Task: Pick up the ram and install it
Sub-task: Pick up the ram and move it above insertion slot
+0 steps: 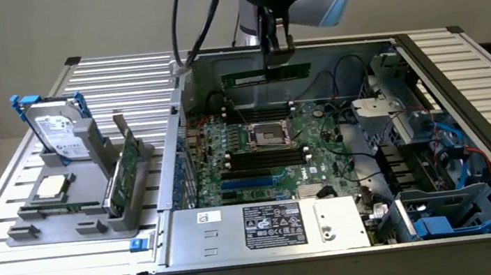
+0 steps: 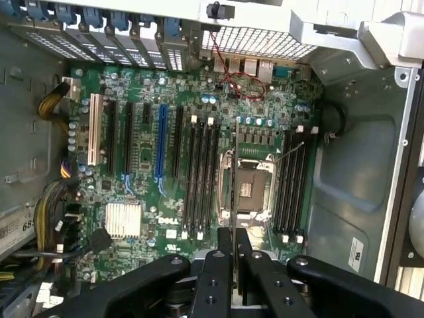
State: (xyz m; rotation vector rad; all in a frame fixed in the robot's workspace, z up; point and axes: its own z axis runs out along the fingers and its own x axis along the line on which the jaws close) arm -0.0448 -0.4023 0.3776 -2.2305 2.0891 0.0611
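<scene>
A pale wall stands behind a table [image 1: 46,274] of ribbed, silvery metal slats, and on it I see an open computer case [image 1: 337,274] of grey sheet steel lying on its side. Its floor is a green motherboard [image 1: 320,135] crowded with small parts, with a square metal processor socket [image 1: 269,134] in the middle and long black memory slots [image 1: 262,158] beside it. A boxy silver power supply [image 1: 266,226] with a printed label sits along the near edge. The gripper [image 1: 280,59] hangs over the far part of the case, closed on the ram [image 1: 266,75], a thin, narrow green strip held level in the air above the board. From the wrist camera the black, bolted fingers [image 2: 225,265] pinch the ram [image 2: 236,165], which I see edge-on as a fine line running over the socket [image 2: 255,179], between two banks of slots [image 2: 199,179]. At the exterior view's left, a grey moulded holder [image 1: 60,227] carries an upright hard drive [image 1: 60,136] with blue rails and a green expansion card [image 1: 121,174] standing on edge.
</scene>
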